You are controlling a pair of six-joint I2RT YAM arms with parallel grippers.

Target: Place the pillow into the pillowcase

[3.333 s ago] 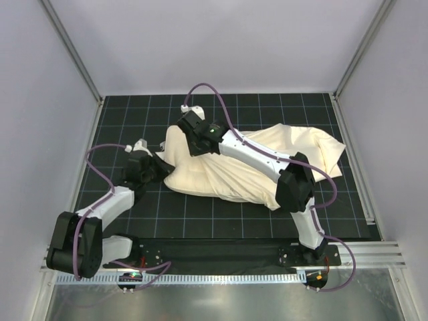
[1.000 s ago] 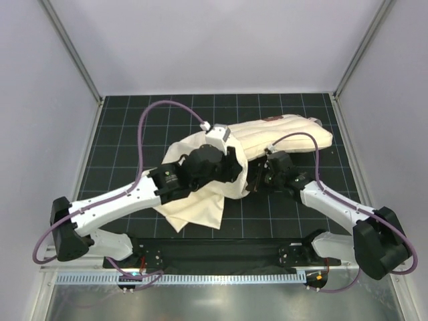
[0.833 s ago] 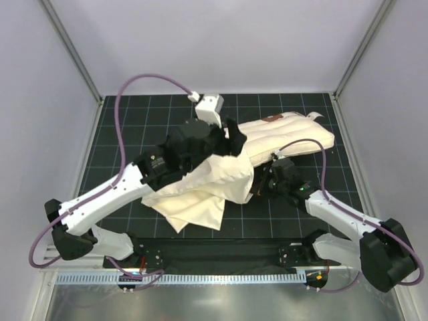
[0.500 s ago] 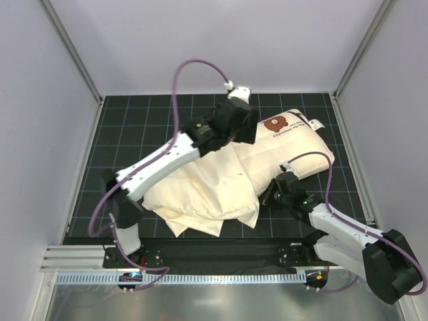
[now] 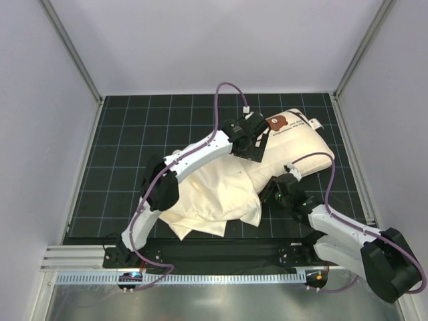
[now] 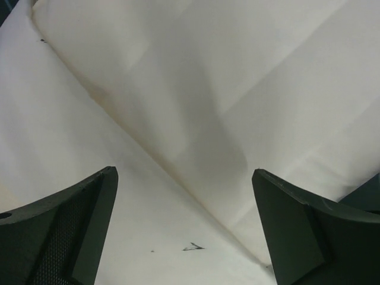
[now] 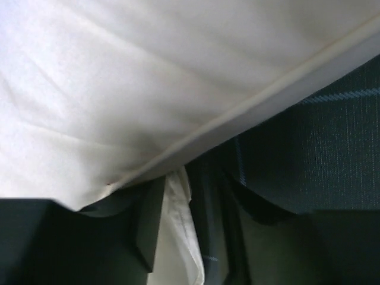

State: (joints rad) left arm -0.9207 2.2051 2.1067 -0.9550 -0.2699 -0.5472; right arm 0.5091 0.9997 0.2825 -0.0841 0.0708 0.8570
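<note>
Left arm (image 5: pixel 200 150) outstretched across pillowcase (image 5: pixel 207 194), pincer (image 6: pixel 183 175) spread wide.

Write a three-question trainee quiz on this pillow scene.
1. True or false: the pillow lies fully inside the pillowcase.
2. The left pincer is: A open, B shut on the pillow, C out of view.
3. Fill in: the pillow's uncovered end points toward the mat's far ____ corner.
Key: 1 false; 2 A; 3 right.
</note>
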